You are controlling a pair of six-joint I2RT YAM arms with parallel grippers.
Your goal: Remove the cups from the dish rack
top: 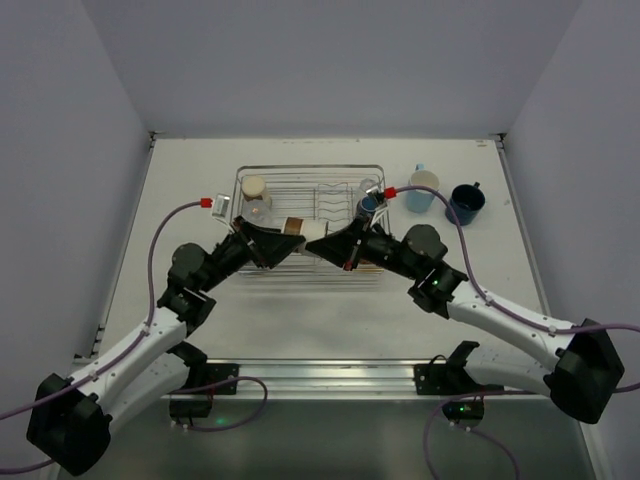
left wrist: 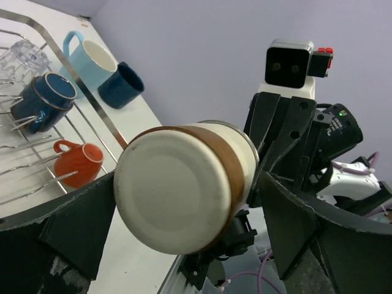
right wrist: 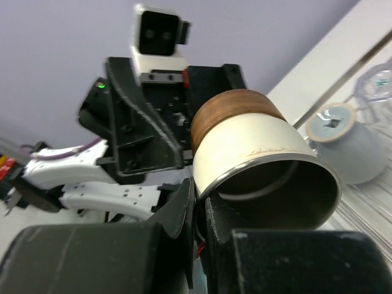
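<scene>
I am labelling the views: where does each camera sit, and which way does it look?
Top: above and behind the arms, looking down on the rack; left arm and right arm show.
Left wrist: on the left arm, facing the bottom of the cream cup; left fingers stand open beside it.
Right wrist: on the right arm, facing the cup's mouth; right fingers pinch its rim.
Shared: both wrist views see that cup from opposite ends.
</scene>
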